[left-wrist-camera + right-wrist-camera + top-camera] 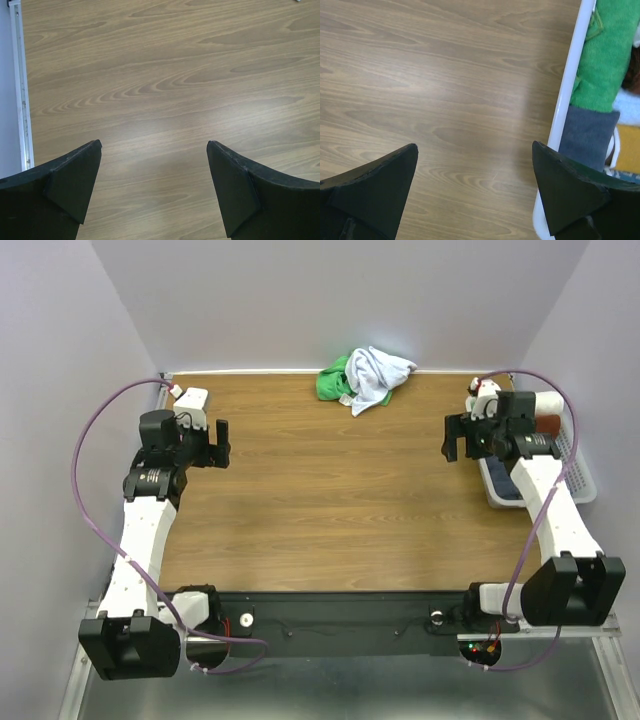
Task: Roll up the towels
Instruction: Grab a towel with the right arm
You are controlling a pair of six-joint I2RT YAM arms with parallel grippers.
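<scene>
Two crumpled towels lie in a heap at the table's far edge, near the middle. The pale bluish-white towel (380, 375) rests partly over the bright green towel (331, 383). My left gripper (218, 443) (154, 143) hovers open over bare wood at the left side, well short of the heap. My right gripper (455, 440) (474, 145) hangs open over bare wood at the right side, beside the basket rim. Neither has anything between its fingers.
A white basket (584, 478) stands at the table's right edge, holding a brown roll (549, 425) and a cream-white roll (546, 400). The right wrist view shows its rim (570, 90) with green cloth (612, 50) and grey-blue cloth (587, 135) inside. Walls enclose three sides.
</scene>
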